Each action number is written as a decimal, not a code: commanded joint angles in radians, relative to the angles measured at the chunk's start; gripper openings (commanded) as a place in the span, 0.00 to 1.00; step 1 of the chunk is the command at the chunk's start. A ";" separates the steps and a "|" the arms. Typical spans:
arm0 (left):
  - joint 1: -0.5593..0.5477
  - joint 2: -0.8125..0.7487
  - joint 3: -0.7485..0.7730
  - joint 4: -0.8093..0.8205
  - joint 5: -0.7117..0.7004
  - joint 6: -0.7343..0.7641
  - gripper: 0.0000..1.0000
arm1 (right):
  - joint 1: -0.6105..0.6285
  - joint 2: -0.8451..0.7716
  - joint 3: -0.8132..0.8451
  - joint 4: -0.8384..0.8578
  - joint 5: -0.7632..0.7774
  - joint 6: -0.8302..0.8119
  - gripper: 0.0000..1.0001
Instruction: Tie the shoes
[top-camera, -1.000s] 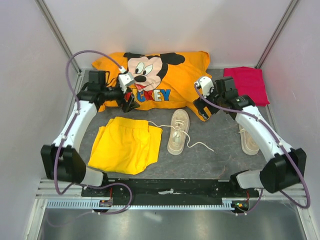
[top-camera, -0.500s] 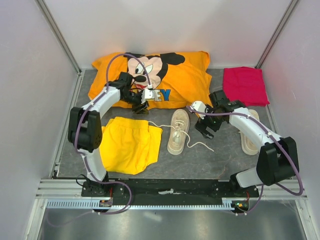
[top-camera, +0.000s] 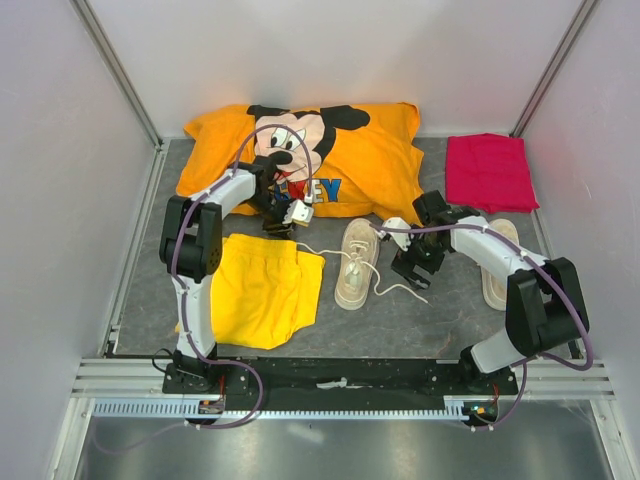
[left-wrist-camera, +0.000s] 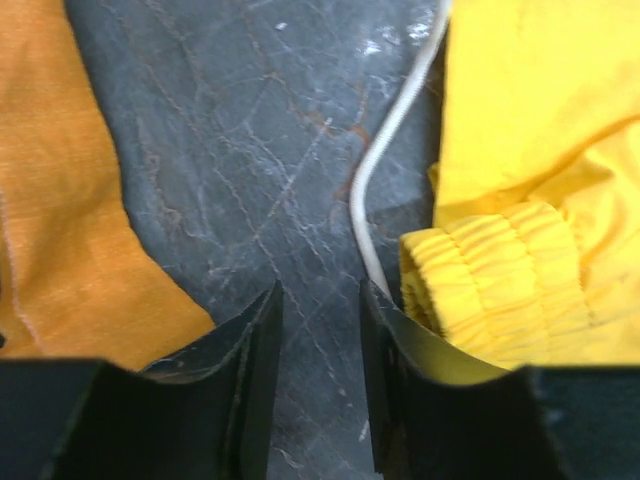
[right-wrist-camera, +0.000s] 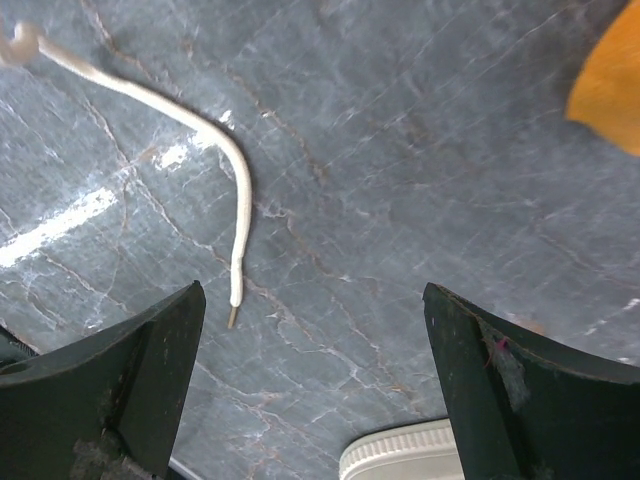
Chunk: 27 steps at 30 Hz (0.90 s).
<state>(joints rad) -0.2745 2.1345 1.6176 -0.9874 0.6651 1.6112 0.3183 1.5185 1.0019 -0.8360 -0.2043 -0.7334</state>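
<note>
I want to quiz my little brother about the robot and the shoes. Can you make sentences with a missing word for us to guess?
1. The right gripper is wide ____ above the lace end.
2. The lace by the left gripper runs beside the ____ shorts.
3. The middle shoe is not yet ____.
4. The other shoe lies partly under the ____ arm.

Missing words: open, yellow, tied, right.

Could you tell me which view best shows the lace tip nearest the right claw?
Right wrist view: the lace tip lies close and sharp. The top view shows it tiny; the left wrist view misses it.
</note>
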 joint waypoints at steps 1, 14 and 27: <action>-0.003 -0.028 -0.019 -0.085 -0.033 0.144 0.49 | 0.002 -0.021 -0.032 0.011 -0.007 -0.009 0.98; -0.003 0.048 0.027 -0.066 -0.032 0.050 0.20 | 0.001 -0.026 -0.072 0.052 -0.018 0.023 0.95; 0.008 -0.145 0.018 0.059 0.116 -0.164 0.01 | 0.011 -0.009 -0.130 0.106 -0.044 -0.026 0.82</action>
<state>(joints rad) -0.2718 2.1433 1.6436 -0.9951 0.6666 1.5703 0.3191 1.5085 0.9066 -0.7532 -0.2165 -0.7277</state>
